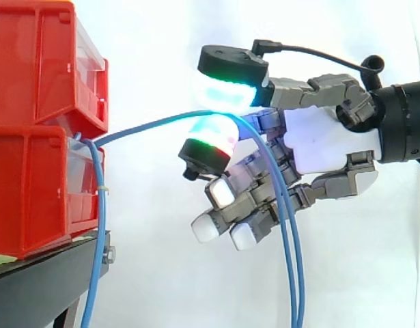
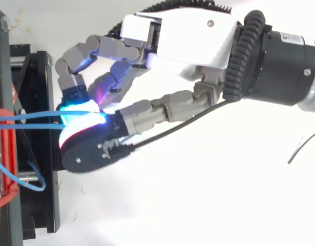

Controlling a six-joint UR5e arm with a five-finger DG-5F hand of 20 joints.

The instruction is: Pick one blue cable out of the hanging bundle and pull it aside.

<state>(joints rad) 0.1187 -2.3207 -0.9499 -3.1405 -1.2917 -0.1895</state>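
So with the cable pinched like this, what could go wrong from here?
1. The cable is pinched only between two rounded pads of the hand; so thin a strand could slip out under more pull.
2. It runs nearly straight back to the bins, so pulling further might strain it where it leaves them, or shift them.
3. Two strands hang below the hand, so a second cable may be coming along.
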